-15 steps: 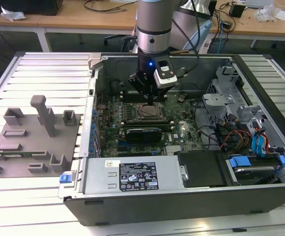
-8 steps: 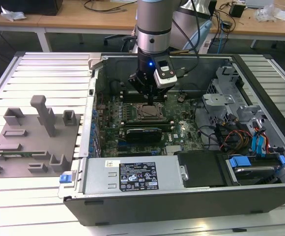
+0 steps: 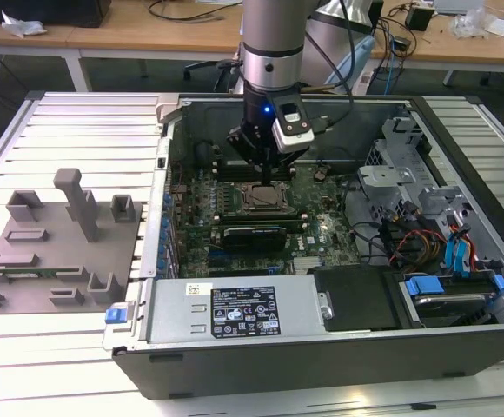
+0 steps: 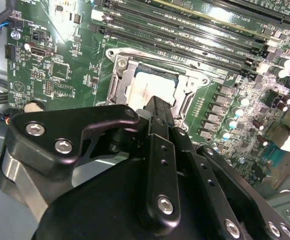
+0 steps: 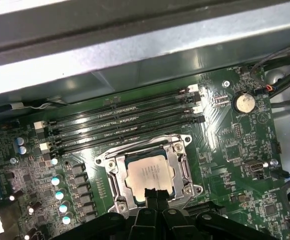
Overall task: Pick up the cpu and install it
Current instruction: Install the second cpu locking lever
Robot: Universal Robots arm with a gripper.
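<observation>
The cpu, a flat square chip with a silvery-white top, lies level inside the metal socket frame on the green motherboard. It also appears in the second wrist view as the cpu and in the exterior view as the cpu. My gripper hangs straight over the socket inside the open computer case. In both wrist views the black fingers stand pressed together over one edge of the chip, with nothing between them. The gripper covers part of the cpu.
Memory slots run beside the socket. A black expansion card lies just in front of it. Cables and drive cages crowd the exterior view's right. A grey fixture sits on the slatted table at the exterior view's left.
</observation>
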